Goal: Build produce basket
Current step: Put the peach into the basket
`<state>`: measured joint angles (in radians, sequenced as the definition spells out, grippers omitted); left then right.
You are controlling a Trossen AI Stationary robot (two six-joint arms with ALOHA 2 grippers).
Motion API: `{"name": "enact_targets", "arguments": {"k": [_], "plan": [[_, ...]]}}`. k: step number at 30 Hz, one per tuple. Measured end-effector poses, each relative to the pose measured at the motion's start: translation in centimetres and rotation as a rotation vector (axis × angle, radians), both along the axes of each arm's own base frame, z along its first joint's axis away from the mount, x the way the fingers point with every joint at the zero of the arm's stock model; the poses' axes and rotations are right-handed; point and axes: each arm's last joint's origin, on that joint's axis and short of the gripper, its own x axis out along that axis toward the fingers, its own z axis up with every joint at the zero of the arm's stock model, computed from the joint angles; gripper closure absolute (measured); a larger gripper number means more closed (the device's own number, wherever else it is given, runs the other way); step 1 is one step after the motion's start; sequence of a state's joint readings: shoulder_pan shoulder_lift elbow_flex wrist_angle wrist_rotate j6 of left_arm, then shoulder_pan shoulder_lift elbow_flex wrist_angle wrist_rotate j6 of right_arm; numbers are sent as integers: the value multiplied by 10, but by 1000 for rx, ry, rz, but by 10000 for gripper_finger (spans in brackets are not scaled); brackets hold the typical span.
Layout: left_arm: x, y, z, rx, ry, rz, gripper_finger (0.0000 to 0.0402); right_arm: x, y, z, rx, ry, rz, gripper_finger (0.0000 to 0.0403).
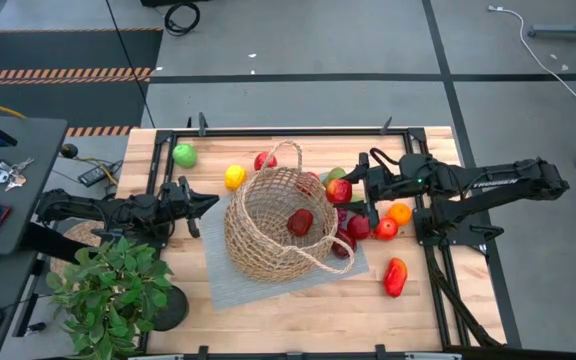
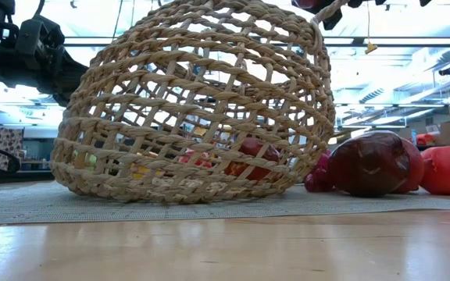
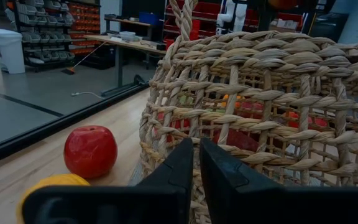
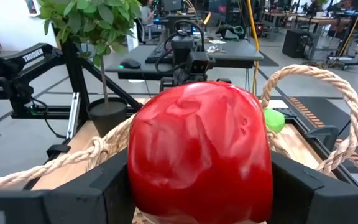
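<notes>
The tan wicker basket (image 1: 278, 225) lies on a grey mat (image 1: 353, 265) at the table's middle, with a red fruit (image 1: 300, 222) inside. My right gripper (image 1: 348, 190) is shut on a glossy red fruit (image 4: 199, 149) by the basket's right rim, beside one looped handle (image 4: 347, 118). My left gripper (image 3: 197, 163) is shut, pointing level at the basket's left wall (image 3: 260, 124). Loose produce lies around: a green apple (image 1: 184, 154), a yellow lemon (image 1: 235, 176), a red apple (image 1: 264, 161), an orange (image 1: 399, 212) and a red pepper (image 1: 395, 277). My right gripper pinches the red fruit's two opposite sides (image 4: 143, 180) between its two fingers (image 4: 107, 190). The fingers come level from the table's right side. The fruit is lifted clear of the table, above the basket's rim. My left gripper's shut fingertips stand right at the basket's left wall; I cannot tell whether they touch it.
A leafy potted plant (image 1: 108, 290) stands at the near left corner, close to my left arm. More red produce (image 1: 360, 227) lies on the mat's right part, under my right arm. The near stretch of the wooden table (image 1: 298, 320) is bare wood.
</notes>
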<state>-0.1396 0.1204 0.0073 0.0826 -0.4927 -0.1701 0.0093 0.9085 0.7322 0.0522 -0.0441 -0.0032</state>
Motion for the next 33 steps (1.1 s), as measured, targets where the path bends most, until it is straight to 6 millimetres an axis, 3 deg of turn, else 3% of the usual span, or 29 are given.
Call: {"name": "enact_targets", "arguments": {"k": [18,27,33], "plan": [[0,0,0,0,0,0,368,0,2,-1,-49,-35,66,135],[0,0,0,0,0,0,362,-3,-3,-43,-14,-123,141,135],[0,0,0,0,0,0,366,-17,-12,-47,6,-159,173,135]]}}
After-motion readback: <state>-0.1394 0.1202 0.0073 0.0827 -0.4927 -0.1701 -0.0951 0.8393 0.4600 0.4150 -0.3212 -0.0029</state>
